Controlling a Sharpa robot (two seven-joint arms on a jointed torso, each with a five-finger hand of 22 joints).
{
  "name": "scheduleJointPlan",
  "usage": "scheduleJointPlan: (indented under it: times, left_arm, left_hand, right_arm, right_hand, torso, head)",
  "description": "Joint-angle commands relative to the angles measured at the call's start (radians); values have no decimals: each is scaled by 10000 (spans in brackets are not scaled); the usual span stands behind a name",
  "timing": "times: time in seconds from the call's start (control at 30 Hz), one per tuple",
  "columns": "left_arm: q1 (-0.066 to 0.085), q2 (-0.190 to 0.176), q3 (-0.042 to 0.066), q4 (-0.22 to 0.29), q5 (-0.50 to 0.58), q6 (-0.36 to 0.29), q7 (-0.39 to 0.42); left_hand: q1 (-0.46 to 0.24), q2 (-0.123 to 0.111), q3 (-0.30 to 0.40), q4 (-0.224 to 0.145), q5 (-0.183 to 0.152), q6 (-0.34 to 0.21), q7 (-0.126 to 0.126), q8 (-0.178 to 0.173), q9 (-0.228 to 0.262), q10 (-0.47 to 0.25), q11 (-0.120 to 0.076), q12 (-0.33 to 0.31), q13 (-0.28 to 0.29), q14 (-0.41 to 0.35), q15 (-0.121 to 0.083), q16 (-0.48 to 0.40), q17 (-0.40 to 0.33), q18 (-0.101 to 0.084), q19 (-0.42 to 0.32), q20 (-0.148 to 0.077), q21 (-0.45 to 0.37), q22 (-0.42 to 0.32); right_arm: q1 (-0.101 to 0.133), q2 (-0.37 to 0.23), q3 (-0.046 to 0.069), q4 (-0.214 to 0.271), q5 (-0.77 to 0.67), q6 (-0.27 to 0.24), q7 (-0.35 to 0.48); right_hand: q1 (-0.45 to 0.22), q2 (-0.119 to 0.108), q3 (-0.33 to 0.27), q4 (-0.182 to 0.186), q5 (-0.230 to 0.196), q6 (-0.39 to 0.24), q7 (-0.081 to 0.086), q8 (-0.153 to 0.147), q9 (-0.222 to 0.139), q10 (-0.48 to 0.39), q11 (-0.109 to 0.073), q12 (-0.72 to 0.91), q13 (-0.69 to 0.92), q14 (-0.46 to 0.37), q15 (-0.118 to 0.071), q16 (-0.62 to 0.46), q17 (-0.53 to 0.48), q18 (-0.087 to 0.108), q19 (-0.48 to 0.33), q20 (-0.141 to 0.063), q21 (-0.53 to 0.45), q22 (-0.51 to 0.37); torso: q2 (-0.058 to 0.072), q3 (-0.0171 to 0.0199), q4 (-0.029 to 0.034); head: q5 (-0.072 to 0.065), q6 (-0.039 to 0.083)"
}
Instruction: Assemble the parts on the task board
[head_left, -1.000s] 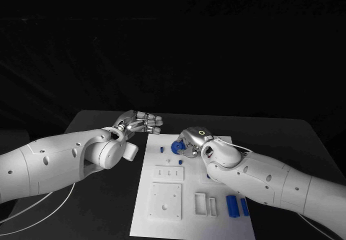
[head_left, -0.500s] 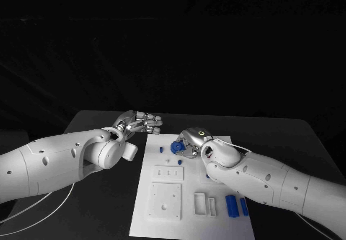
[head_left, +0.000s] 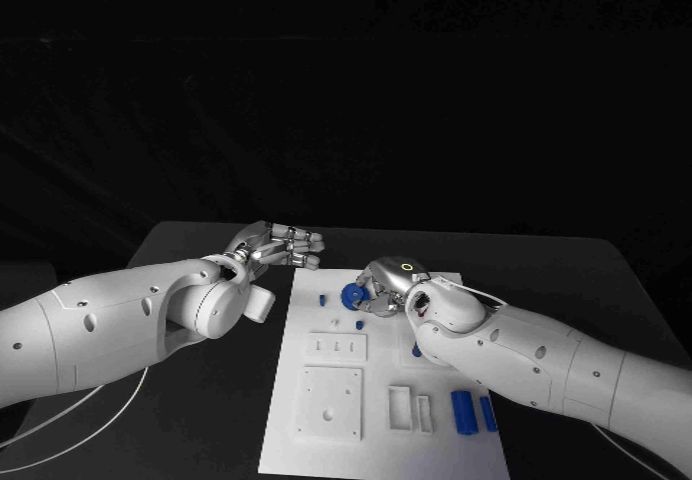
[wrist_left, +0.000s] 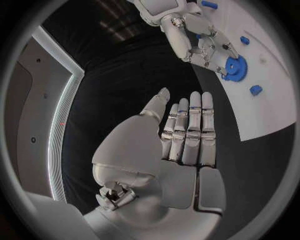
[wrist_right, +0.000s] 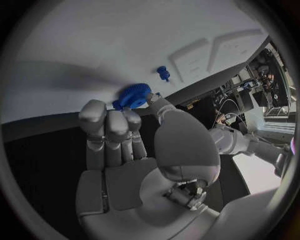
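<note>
Right hand (head_left: 387, 285) covering right edge of blue gear (head_left: 353, 294); most of it showing at far end of white task board (head_left: 325, 455), fingers (wrist_right: 105, 125) pinching it. Right forearm hiding part of board. Two blue ridged cylinders (head_left: 473, 411) lying at board's near right. Left hand (head_left: 277, 243) hovering over black surface (head_left: 195, 245) beside board's far left corner, fingers straight, together, holding nothing.

The right hand (wrist_right: 134, 165) rises from the bottom, its fingers (wrist_right: 106, 125) pinching a blue gear (wrist_right: 132, 96) against the white task board (wrist_right: 94, 45), a small blue peg (wrist_right: 163, 73) just beyond.
</note>
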Motion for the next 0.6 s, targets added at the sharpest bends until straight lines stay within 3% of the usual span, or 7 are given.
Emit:
scheduleJointPlan:
  times: [0.03, 0.43, 0.6]
  left_arm:
    - [11, 20, 10, 6, -26, 167, -7]
    - [10, -4, 9, 1, -26, 159, -8]
    - [10, -16, 9, 5, -26, 153, -2]
  left_hand:
    - [-35, 17, 51, 3, 45, -71, 9, -36, 11, -43, 4, -22, -5, -61, 25, -65, -11, 51, 93, 4, -20, -11]
    - [-33, 16, 57, 2, 47, -71, 9, -36, 11, -45, 5, -22, -5, -61, 25, -66, -11, 51, 93, 3, -19, -11]
    - [-33, 16, 57, 2, 47, -71, 9, -36, 11, -45, 5, -22, -5, -61, 25, -66, -11, 51, 93, 3, -19, -11]
  right_arm:
    - [-11, -46, -8, 103, 293, 98, 91]
    - [-37, -326, -8, 202, 464, 278, 1]
    - [-105, -477, -7, 308, 489, 97, 26]
  right_hand:
    - [-110, -20, 145, -65, 3, 65, -8, 44, -6, -32, -27, 60, 7, -15, 33, 32, 9, 47, 249, 32, 37, 1023]
    - [-180, -20, 161, -58, 11, 97, -18, 47, -5, -33, -33, 53, 6, -17, 31, 20, -5, 51, 245, 32, 19, 1018]
    - [-145, -7, 267, -98, -69, 158, -31, 46, -6, -19, -44, 71, 21, -13, 23, 25, -3, 39, 246, 22, 24, 1019]
  torso:
    - [-1, 1, -5]
    - [-4, 2, -9]
    - [-4, 12, -15]
  head:
    - [2, 1]
    - [13, 4]
    - [7, 22]
